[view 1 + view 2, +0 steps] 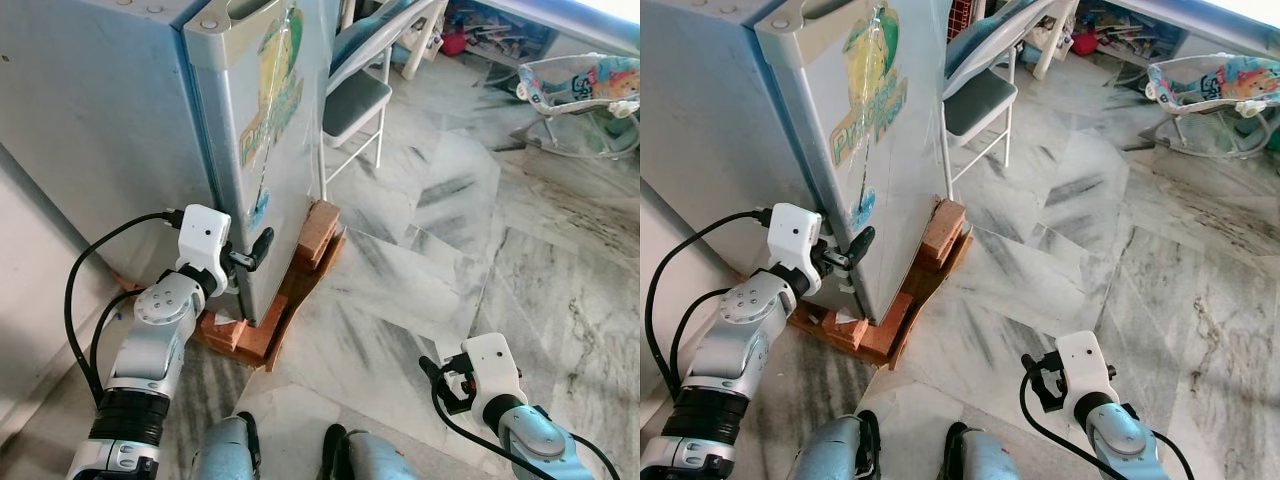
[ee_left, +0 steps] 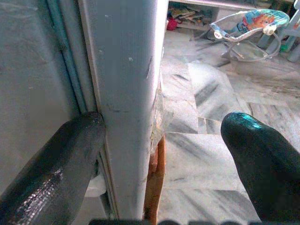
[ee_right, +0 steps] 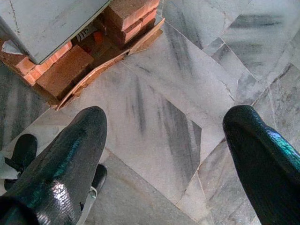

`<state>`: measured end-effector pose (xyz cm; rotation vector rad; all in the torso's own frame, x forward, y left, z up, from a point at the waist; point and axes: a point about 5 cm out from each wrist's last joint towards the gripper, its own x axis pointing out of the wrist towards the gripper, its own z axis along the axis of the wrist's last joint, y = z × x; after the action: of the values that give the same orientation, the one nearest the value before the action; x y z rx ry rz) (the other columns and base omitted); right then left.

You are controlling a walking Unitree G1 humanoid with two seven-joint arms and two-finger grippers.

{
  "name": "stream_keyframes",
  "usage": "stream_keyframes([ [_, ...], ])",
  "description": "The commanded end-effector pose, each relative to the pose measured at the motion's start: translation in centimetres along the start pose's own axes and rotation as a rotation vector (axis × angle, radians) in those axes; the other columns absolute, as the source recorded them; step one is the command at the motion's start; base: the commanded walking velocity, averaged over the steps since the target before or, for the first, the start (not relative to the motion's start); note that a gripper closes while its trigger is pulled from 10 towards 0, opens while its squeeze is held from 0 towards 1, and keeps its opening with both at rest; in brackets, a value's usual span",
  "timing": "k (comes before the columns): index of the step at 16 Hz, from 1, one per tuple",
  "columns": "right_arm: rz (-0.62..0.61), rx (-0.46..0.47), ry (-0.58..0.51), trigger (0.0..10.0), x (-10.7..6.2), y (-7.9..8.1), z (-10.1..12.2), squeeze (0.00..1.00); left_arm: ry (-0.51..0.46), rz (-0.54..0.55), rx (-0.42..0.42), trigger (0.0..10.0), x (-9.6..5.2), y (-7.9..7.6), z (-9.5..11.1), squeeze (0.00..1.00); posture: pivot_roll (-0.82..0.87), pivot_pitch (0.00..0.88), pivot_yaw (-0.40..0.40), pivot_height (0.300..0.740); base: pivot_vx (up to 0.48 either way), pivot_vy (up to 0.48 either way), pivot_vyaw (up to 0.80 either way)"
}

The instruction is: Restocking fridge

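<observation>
A pale blue fridge (image 1: 120,130) fills the upper left of the frame, its door (image 1: 265,150) bearing a worn yellow and green sticker. It stands on red bricks (image 1: 318,232) at lower centre. The left gripper (image 1: 255,250) reaches the door's side edge at centre left, one black finger showing in front of the door. The right gripper (image 1: 442,385) hangs at lower right over the grey marble floor (image 1: 480,250). A folding chair (image 1: 358,100) stands at upper centre, a baby bouncer (image 1: 580,90) at upper right.
</observation>
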<state>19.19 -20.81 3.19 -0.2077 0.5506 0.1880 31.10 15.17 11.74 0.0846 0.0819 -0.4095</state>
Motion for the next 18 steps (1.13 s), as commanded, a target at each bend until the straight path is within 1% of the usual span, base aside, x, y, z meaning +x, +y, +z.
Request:
stream_keyframes([
  [1,-0.008,0.002,0.005,10.0,-0.2,-0.1,-0.3,0.00,0.011,-0.070,-0.007,10.0,0.2,-1.2,-0.1,0.00,0.07,0.189,-0.107,0.740,0.000,0.000,0.00],
  [2,-0.008,0.003,0.005,10.0,-0.2,-0.1,-0.2,0.00,0.007,-0.030,0.034,10.0,0.4,-0.8,0.0,0.00,0.07,0.189,-0.106,0.740,0.000,0.000,0.00],
  [3,-0.007,0.002,0.005,10.0,-0.2,0.0,-0.2,0.00,0.012,-0.002,0.027,10.0,0.8,-0.3,0.0,0.00,0.07,0.190,-0.105,0.740,0.000,0.000,0.00],
  [4,-0.007,0.003,0.005,10.0,-0.2,0.0,-0.2,0.00,0.007,0.019,0.041,10.0,1.2,0.1,0.4,0.00,0.07,0.190,-0.105,0.740,0.000,0.000,0.00],
  [5,-0.004,0.004,0.006,10.0,-0.2,0.0,-0.2,0.00,-0.001,0.025,0.043,10.0,1.6,0.2,0.7,0.00,0.07,0.190,-0.105,0.740,0.000,0.000,0.00],
  [6,0.004,0.005,0.008,10.0,-0.2,0.1,-0.2,0.00,-0.024,0.023,0.053,10.0,2.3,0.1,1.5,0.00,0.07,0.187,-0.108,0.740,0.000,0.000,0.00],
  [7,0.015,0.007,0.013,10.0,-0.1,0.1,-0.3,0.00,-0.063,-0.027,0.076,10.0,3.2,-0.8,2.8,0.00,0.08,0.186,-0.110,0.740,0.000,0.000,0.00],
  [8,0.019,0.009,0.016,10.0,-0.1,0.1,-0.3,0.00,-0.121,-0.105,0.093,10.0,3.9,-2.5,4.6,0.00,0.09,0.187,-0.112,0.740,0.000,0.000,0.00],
  [9,0.029,0.011,0.023,10.0,0.1,0.2,-0.4,0.00,-0.215,-0.327,0.081,10.0,4.6,-7.5,7.3,0.00,0.09,0.184,-0.116,0.740,0.000,0.000,0.00],
  [10,0.033,0.011,0.025,10.0,0.1,0.2,-0.5,0.00,-0.242,-0.420,0.075,10.0,4.4,-9.6,8.0,0.00,0.10,0.182,-0.116,0.740,0.000,0.000,0.00],
  [11,0.038,0.011,0.028,10.0,0.2,0.3,-0.5,0.00,-0.267,-0.598,0.000,10.0,3.4,-13.7,8.9,0.00,0.10,0.181,-0.114,0.740,0.000,0.000,0.00],
  [12,0.041,0.011,0.027,10.0,0.2,0.3,-0.5,0.00,-0.276,-0.754,-0.057,10.0,2.0,-17.0,9.4,0.00,0.09,0.177,-0.112,0.740,0.000,0.000,0.00],
  [13,0.042,0.012,0.026,10.0,0.2,0.4,-0.4,0.00,-0.256,-0.811,-0.085,10.0,1.5,-18.2,9.0,0.00,0.08,0.178,-0.110,0.740,0.000,0.000,0.00],
  [14,0.041,0.013,0.025,10.0,0.2,0.4,-0.4,0.00,-0.237,-0.797,-0.076,10.0,1.8,-17.9,8.4,0.00,0.08,0.179,-0.111,0.740,0.000,0.000,0.00],
  [15,0.041,0.015,0.024,10.0,0.3,0.4,-0.4,0.00,-0.217,-0.758,-0.049,10.0,2.3,-17.0,7.7,0.00,0.08,0.181,-0.110,0.740,0.000,0.000,0.00],
  [16,0.039,0.018,0.024,10.0,0.2,0.4,-0.4,0.00,-0.177,-0.676,-0.065,10.0,2.9,-15.0,6.8,0.00,0.08,0.181,-0.110,0.740,0.000,0.000,0.00],
  [17,0.039,0.019,0.023,10.0,0.2,0.4,-0.4,0.00,-0.151,-0.608,-0.052,10.0,3.2,-13.3,6.1,0.00,0.08,0.181,-0.110,0.740,0.000,0.000,0.00],
  [18,0.037,0.012,0.015,10.0,0.3,0.3,-0.4,0.00,-0.105,-0.504,-0.029,10.0,3.1,-10.5,4.8,0.00,0.10,0.178,-0.105,0.740,0.000,0.000,0.00],
])
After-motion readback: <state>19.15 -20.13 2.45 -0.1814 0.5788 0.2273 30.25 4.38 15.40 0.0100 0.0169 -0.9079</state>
